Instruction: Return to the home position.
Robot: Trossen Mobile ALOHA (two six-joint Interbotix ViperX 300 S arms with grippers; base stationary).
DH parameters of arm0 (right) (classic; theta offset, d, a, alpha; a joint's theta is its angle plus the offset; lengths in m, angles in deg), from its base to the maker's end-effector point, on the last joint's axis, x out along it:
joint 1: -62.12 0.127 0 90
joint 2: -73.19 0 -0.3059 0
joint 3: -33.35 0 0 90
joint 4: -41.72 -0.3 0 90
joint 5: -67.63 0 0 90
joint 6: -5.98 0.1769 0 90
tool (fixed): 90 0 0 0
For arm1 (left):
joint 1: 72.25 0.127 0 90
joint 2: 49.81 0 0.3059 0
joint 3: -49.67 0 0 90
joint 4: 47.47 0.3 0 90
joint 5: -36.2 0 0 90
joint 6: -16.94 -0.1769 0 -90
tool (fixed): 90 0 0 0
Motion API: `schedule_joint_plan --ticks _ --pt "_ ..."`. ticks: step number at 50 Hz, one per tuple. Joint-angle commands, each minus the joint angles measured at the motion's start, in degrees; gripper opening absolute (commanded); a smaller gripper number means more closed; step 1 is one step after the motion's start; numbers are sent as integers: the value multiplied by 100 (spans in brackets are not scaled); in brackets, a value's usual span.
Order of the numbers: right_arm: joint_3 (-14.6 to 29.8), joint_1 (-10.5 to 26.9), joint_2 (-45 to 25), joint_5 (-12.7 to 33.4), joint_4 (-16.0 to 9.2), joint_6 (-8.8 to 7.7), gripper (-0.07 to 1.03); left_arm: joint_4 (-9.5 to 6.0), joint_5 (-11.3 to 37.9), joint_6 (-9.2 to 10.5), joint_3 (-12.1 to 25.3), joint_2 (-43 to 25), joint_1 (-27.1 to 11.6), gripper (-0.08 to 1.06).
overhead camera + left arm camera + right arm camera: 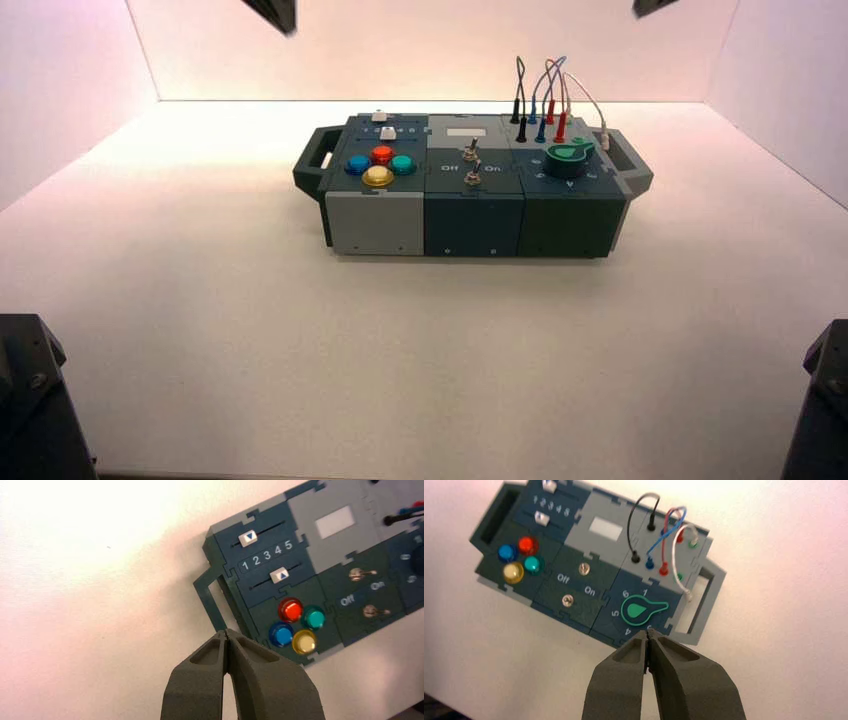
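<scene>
You are about home: your left gripper (227,632) and right gripper (647,632) are pinched closed, holding nothing, high up away from the box (470,215) on the table (200,320), so just rest.

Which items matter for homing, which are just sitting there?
Job:
left end effector, shut, raised over the table beside the box's left handle
right end effector, shut, raised near the green knob

Just there:
box
four coloured buttons
two sliders
two toggle switches
wires
</scene>
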Motion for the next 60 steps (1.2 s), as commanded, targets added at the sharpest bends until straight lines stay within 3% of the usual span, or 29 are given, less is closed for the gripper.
schedule_joint_plan --ticks 1,7,14,15,19,21,40,51,60 --pt "79 -141 352 -26 193 -18 -2 0 -325 -18 -343 853 246 -3" --pt "-26 -290 729 -105 404 -18 -2 0 -606 -9 -896 1564 519 -3" --pt "-237 -492 1178 -396 404 9 -2 26 -1028 0 -1556 2408 677 -3" --pt "-360 -554 1354 -510 404 44 -2 26 -1195 0 -1793 2742 668 -3" --pt "-439 -589 1477 -606 404 62 -2 35 -1336 0 -1960 2997 668 -3" --pt "-624 -686 1731 -694 396 158 -2 35 -1582 9 -2355 3445 686 -3" --pt "-1257 -949 2549 -844 387 167 -2 62 -2646 44 -3762 5370 809 -3" --pt "-1433 -949 3041 -879 396 176 -2 62 -2487 272 -4254 6662 1116 -3" --pt "-1617 -949 3234 -1055 396 185 -2 88 -2127 281 -4518 6970 1362 -3"
